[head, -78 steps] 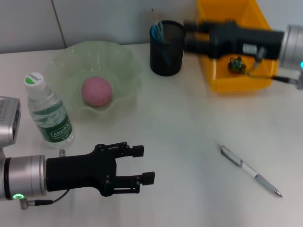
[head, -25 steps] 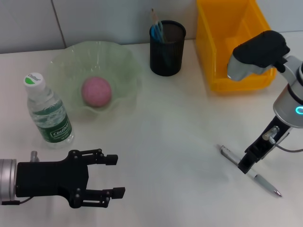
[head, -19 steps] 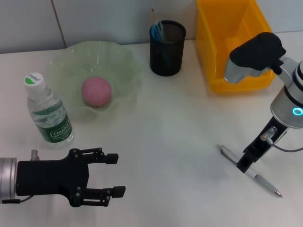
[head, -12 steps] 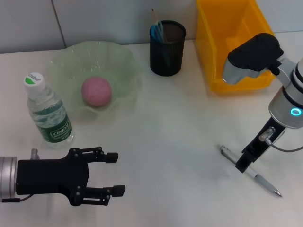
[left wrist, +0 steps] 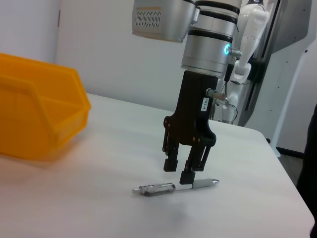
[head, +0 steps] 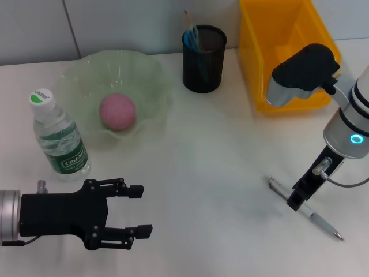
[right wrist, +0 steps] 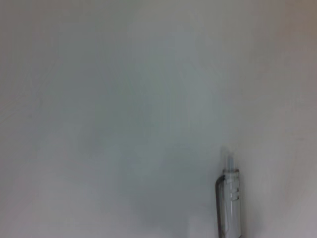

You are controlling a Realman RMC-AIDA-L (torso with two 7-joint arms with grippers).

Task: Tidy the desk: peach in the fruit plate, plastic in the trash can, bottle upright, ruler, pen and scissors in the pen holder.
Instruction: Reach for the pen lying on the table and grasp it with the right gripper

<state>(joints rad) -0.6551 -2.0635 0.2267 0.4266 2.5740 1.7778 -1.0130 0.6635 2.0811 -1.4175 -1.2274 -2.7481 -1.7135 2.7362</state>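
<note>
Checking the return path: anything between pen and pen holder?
Head view: bare table between the pen and holder. Right hand straddles the pen.

We see bright, even light from above on the white table (head: 219, 167), with only soft, faint shadows. The bowl (head: 155, 86) shines a little. In the right wrist view the pen (right wrist: 229, 203) is very close and fuzzy. The left wrist view looks clear.
</note>
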